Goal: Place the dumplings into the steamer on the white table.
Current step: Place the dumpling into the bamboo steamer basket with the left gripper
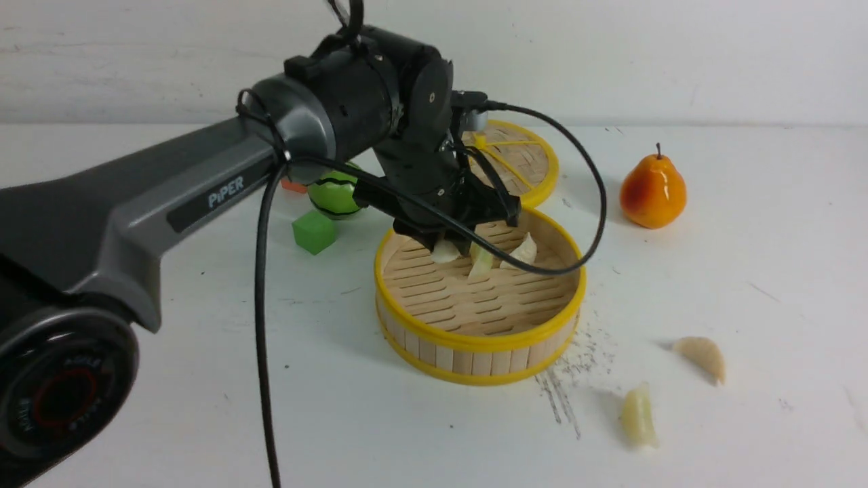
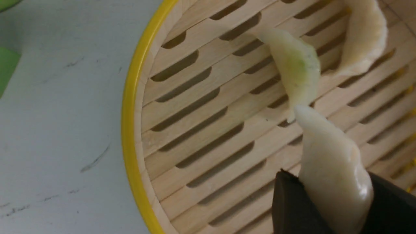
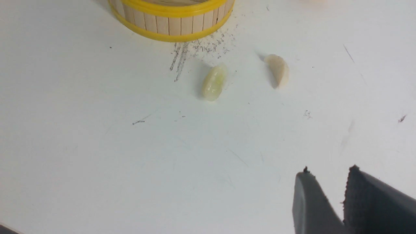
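The steamer stands mid-table on the white table. My left gripper hangs over its far side, shut on a cream dumpling held just above the slatted floor. Two dumplings lie inside next to it: a pale green one and a cream one. Two more dumplings lie on the table right of the steamer: one cream, one yellow-green. My right gripper hovers over bare table near them, part open and empty; it is out of the front view.
The flat woven lid lies behind the steamer. An orange pear stands at the back right. A green cube, a green striped ball and a small orange piece sit left of the steamer. Dark scratch marks run by the steamer.
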{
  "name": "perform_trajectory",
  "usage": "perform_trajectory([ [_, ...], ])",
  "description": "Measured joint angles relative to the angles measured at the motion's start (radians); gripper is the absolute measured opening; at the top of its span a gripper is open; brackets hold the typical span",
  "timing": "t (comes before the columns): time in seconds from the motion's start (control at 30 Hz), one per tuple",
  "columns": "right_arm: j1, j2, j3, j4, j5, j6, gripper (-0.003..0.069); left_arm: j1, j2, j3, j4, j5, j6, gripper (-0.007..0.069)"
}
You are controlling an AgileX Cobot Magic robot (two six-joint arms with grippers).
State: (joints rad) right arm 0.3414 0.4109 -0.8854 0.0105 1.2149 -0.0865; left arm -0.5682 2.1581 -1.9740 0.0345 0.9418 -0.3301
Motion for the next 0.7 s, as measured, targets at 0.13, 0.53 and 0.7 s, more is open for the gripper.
perform_trajectory([
  [0.13, 0.008, 0.000, 0.065, -0.001, -0.008, 0.000, 0.0180, 0.012, 0.050, 0.000, 0.010, -0.037, -0.043, 0.0231],
  [0.53, 0.009, 0.000, 0.154, 0.006, -0.059, -0.001, 0.0188, 0.015, 0.115, -0.007, 0.100, -0.043, -0.118, 0.0384],
  [0.7, 0.009, 0.029, 0.143, 0.040, -0.058, 0.015, 0.0168, 0.015, 0.091, -0.075, 0.138, 0.110, -0.099, 0.0451],
])
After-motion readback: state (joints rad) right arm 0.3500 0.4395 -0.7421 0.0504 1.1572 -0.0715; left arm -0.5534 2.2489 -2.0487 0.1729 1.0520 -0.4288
